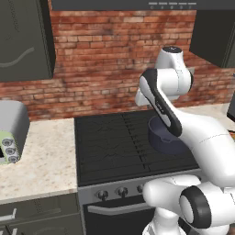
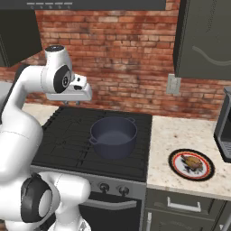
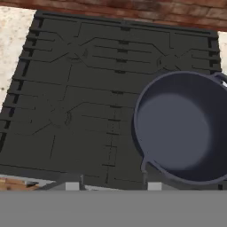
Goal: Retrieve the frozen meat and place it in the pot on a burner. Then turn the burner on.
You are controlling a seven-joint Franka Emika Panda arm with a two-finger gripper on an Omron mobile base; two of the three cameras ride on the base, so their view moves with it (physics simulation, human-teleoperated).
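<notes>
The pot (image 2: 113, 135), deep, dark blue-grey and without a lid, stands on the front right burner of the black stove (image 2: 63, 149); nothing lies in it. It also shows in the hand view (image 3: 181, 128) and, half behind my arm, in the left base view (image 1: 160, 137). The frozen meat (image 2: 191, 161), a small orange-brown lump, lies on a red-rimmed plate (image 2: 174, 159) on the counter right of the stove. My gripper (image 2: 74, 103) hangs high above the stove's middle, toward its front, left of the pot. Its fingertips (image 3: 71, 182) stand apart with nothing between them: it is open.
Stove knobs (image 2: 103, 187) line the front panel below the burners. A toaster oven (image 1: 9, 133) sits on the left counter. A dark appliance (image 2: 223, 131) stands at the far right. Wall cabinets (image 2: 203, 40) hang above, with a brick wall behind.
</notes>
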